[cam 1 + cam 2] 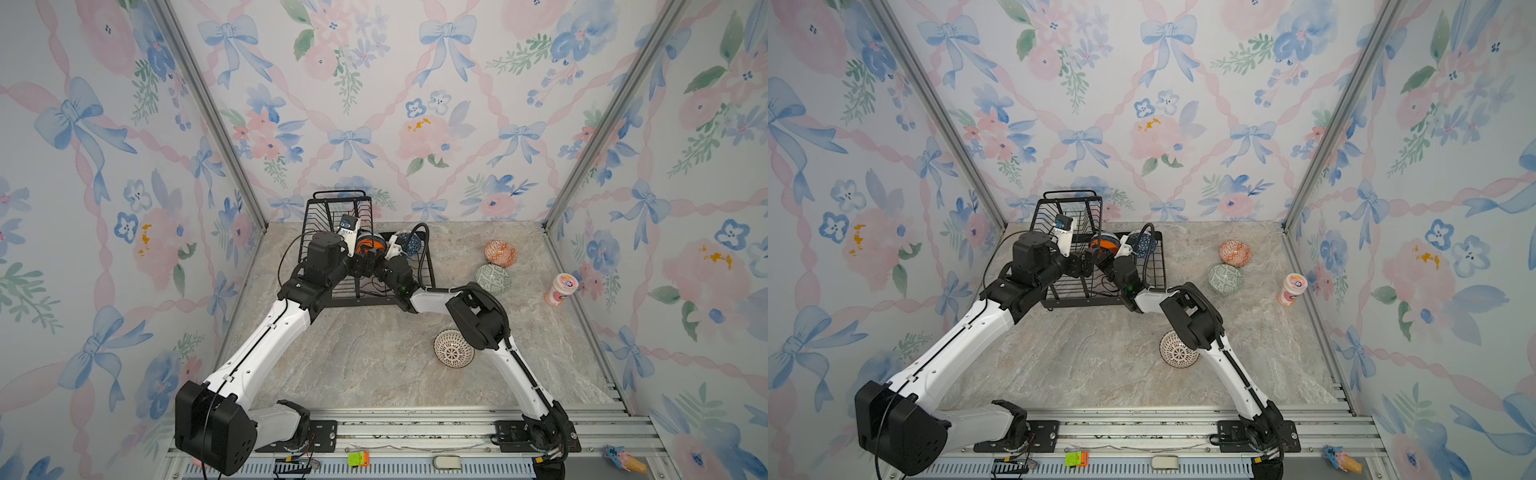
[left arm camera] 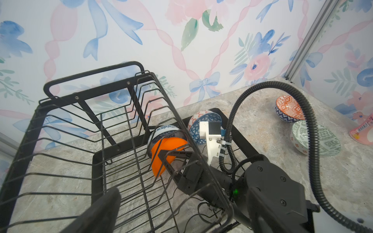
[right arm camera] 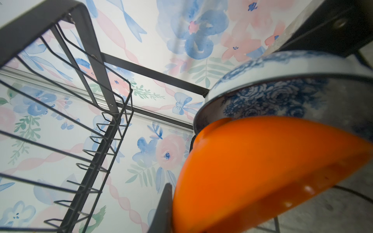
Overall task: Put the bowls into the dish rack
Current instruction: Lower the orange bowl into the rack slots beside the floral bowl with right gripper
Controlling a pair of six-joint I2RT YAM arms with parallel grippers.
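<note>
Jaws of the right gripper [image 2: 171, 159] pinch the rim of the orange bowl [image 2: 165, 147], on edge in the lower tray of the dish rack [image 2: 90, 73] with the floral bowl [image 2: 163, 131] just beyond them; those of the left gripper [image 1: 1086, 264] gape empty.

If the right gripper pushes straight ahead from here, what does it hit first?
Likely the blue-white floral bowl, just beyond the orange bowl the right gripper holds; gap unclear.
</note>
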